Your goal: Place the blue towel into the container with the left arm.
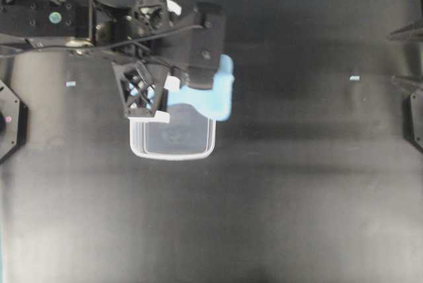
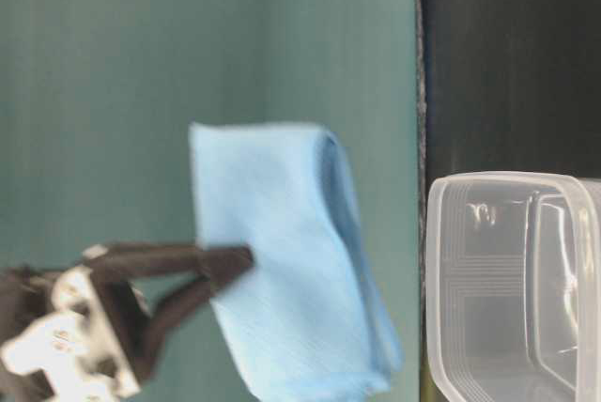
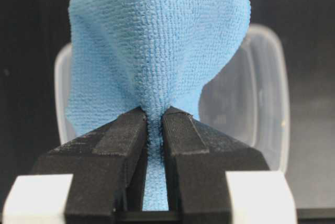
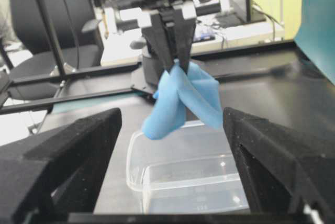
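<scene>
Your left gripper (image 3: 154, 122) is pinched on 1 fold of the blue towel (image 4: 180, 101), which hangs limp above the container (image 1: 173, 139). It looks light and soft; hold bunched cloth. Right gripper (image 4: 172, 145): spread, empty.

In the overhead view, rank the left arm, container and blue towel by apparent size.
1. left arm, though it is nearer the camera
2. container
3. blue towel, partly hidden under the left gripper, so its rank is unsure
</scene>
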Robot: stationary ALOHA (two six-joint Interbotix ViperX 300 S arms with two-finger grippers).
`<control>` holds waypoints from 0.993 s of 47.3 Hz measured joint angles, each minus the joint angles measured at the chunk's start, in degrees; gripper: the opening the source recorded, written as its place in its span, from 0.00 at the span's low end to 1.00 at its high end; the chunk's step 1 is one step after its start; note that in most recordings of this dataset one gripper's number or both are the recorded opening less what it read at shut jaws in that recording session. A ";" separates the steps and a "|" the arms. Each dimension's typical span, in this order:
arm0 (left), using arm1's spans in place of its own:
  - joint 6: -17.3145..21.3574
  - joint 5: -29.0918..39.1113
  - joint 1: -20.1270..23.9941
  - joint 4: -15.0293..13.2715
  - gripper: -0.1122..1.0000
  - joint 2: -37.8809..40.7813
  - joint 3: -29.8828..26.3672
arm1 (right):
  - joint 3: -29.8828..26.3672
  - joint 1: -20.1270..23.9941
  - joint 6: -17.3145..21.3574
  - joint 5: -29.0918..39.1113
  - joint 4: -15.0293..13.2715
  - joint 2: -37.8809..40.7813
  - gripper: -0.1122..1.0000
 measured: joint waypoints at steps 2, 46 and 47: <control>0.00 -0.70 0.09 0.00 0.15 0.00 1.41 | 0.00 0.18 0.00 0.00 0.00 0.00 0.78; -1.32 -15.03 0.88 0.00 0.75 1.49 14.41 | 0.00 0.00 0.00 0.00 -0.09 0.09 0.78; -1.49 -15.03 0.88 0.00 0.79 1.49 14.33 | -0.09 0.18 0.00 0.00 -0.09 0.00 0.78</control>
